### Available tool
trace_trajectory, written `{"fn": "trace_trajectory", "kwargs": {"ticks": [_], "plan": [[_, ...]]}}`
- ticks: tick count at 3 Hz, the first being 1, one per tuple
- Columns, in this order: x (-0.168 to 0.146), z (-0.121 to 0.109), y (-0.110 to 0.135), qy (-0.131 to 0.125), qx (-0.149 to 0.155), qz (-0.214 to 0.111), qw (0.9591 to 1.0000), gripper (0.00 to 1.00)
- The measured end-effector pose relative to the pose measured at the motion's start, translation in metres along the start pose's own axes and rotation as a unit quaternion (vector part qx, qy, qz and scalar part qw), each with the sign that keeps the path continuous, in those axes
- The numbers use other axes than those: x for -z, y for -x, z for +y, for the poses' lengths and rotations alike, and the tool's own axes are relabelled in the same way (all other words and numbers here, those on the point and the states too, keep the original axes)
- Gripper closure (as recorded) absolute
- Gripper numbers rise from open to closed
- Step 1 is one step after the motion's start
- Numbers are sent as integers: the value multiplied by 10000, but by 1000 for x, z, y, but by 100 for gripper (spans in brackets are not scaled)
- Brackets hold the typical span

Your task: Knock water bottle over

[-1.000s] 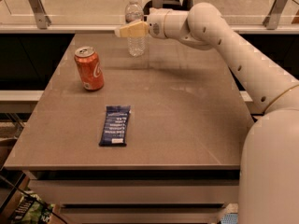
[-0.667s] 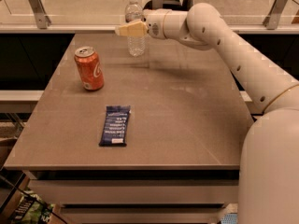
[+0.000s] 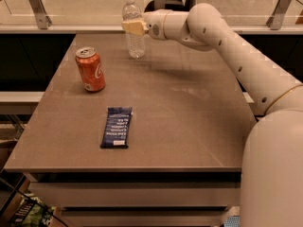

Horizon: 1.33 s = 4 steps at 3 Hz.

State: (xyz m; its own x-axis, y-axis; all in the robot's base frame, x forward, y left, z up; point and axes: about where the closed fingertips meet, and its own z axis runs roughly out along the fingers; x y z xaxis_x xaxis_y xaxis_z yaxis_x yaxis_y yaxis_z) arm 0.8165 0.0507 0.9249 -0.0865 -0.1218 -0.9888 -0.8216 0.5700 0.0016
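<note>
At the desk's (image 3: 189,126) left side an orange soda can (image 3: 90,70) stands upright; nearer the front edge, a little to its right, a dark blue snack bar (image 3: 117,126) lies flat. Further right, near the far edge, the water bottle (image 3: 136,46) stands upright, well apart from both. The gripper (image 3: 129,26) sits at the bottle's upper body, overlapping it from the right; whether it is spread or closed cannot be told. The white arm (image 3: 227,41) reaches in from the right
</note>
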Motion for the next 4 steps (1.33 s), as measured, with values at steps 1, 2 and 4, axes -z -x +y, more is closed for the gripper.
{"fn": "trace_trajectory", "kwargs": {"ticks": [1, 2, 4], "plan": [[-3, 2, 0, 22, -3, 2, 10000, 88], [-5, 4, -1, 42, -6, 4, 10000, 100], [1, 5, 2, 5, 5, 168, 9999, 100]]}}
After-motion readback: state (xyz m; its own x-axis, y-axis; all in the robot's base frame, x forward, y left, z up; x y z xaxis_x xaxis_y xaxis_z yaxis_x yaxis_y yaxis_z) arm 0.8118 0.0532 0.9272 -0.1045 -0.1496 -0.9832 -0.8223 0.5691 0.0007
